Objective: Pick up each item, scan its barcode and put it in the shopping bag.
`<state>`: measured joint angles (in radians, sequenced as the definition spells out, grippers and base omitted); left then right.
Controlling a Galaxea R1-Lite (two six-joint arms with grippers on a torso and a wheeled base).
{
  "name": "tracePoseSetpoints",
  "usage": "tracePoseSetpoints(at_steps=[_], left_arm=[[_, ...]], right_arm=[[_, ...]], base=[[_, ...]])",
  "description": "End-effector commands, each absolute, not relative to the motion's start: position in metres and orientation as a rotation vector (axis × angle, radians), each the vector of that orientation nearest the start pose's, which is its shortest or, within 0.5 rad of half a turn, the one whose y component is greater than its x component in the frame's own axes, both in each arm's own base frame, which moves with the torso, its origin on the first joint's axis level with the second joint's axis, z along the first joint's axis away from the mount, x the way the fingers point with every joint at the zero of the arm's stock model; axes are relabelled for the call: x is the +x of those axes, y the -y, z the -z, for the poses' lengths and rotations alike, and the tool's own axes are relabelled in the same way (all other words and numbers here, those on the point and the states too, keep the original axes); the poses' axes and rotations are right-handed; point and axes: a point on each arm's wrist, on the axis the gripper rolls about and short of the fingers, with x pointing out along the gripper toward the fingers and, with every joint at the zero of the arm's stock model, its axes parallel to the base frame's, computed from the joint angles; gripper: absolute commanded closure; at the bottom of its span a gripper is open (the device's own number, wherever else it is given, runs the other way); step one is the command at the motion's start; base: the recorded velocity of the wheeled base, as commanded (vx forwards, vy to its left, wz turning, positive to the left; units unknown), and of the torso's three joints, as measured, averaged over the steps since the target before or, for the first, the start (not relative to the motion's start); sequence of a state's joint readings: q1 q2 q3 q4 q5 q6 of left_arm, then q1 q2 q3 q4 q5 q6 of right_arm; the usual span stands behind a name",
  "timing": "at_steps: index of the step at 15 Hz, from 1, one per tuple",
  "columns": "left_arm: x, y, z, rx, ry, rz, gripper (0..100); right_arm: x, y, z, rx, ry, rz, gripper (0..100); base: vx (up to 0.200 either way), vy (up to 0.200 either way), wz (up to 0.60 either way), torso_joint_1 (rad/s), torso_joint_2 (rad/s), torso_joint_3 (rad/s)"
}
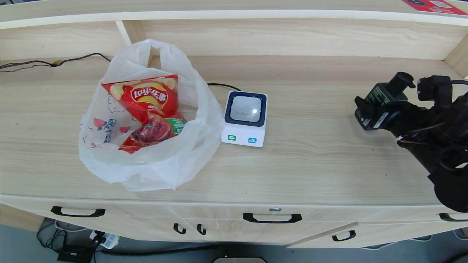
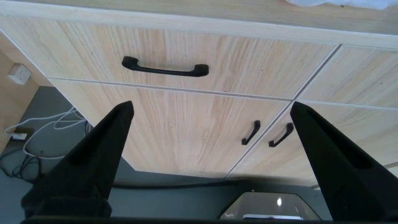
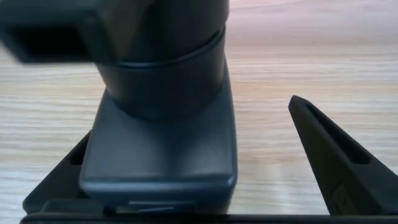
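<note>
1. The shopping bag [image 1: 153, 175] lies open on the table [image 1: 329, 164] to the robot's left of the scanner [image 1: 244, 118], its wall touching or all but touching the scanner's side
2. Inside it lies a red chips bag [image 1: 146, 95], its long axis running from the far side of the table towards the near edge. A smaller dark red packet [image 1: 155, 129] lies over its nearer end. Both sit left of the scanner, within the bag's walls
3. From that, the bagging looks close to finished. The coming move turns on the dark block between the right gripper's fingers; the bag is on the left arm's side of the scanner
4. The left gripper [image 2: 211, 106] is just off the near table edge, at about table height, facing a drawer front [image 2: 186, 124] with a black handle [image 2: 165, 67]. Its fingers [image 2: 93, 162] are spread wide with nothing between them. A white scrap [image 2: 339, 2] at the table edge beyond them is likely the bag, so this arm is probably the nearer one
5. The right arm [image 1: 438, 146] is over the table well to the right of the scanner, far from the bag. The right gripper [image 3: 193, 112] has its fingers [image 3: 336, 155] set wide apart. A dark rounded block [image 3: 161, 143] sits between them, clear of the finger that shows in full; I cannot tell what it is
6. A black cable [image 1: 223, 86] runs off from behind the scanner
</note>
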<state>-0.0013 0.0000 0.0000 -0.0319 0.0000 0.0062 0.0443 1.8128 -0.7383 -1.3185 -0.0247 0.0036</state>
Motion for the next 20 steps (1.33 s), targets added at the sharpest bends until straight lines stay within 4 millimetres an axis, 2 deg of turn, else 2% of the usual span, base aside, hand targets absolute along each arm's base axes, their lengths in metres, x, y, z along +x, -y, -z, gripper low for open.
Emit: tracePoseSetpoints(at_steps=[1,7,9,15,17,20], left_arm=[[-0.023,0.0,-0.079,0.006,0.031,0.001,0],[-0.023,0.0,-0.079,0.006,0.031,0.001,0],[-0.023,0.0,-0.079,0.006,0.031,0.001,0],[-0.023,0.0,-0.079,0.006,0.031,0.001,0],[-0.023,0.0,-0.079,0.006,0.031,0.001,0],[-0.023,0.0,-0.079,0.006,0.029,0.001,0]], right_arm=[[0.322,-0.014,-0.197,0.013,0.242,-0.02,100],[0.32,-0.014,-0.198,0.007,0.241,-0.02,100],[0.315,-0.014,-0.204,0.009,0.264,-0.021,100],[0.269,-0.022,-0.25,0.073,0.438,-0.086,100],[0.252,-0.035,-0.263,0.085,0.482,-0.14,100],[0.217,-0.059,-0.284,0.128,0.559,-0.257,100]], base=[[0.0,0.0,0.0,0.0,0.0,0.0],[0.0,0.0,0.0,0.0,0.0,0.0],[0.0,0.0,0.0,0.0,0.0,0.0],[0.0,0.0,0.0,0.0,0.0,0.0],[0.0,0.0,0.0,0.0,0.0,0.0],[0.0,0.0,0.0,0.0,0.0,0.0]])
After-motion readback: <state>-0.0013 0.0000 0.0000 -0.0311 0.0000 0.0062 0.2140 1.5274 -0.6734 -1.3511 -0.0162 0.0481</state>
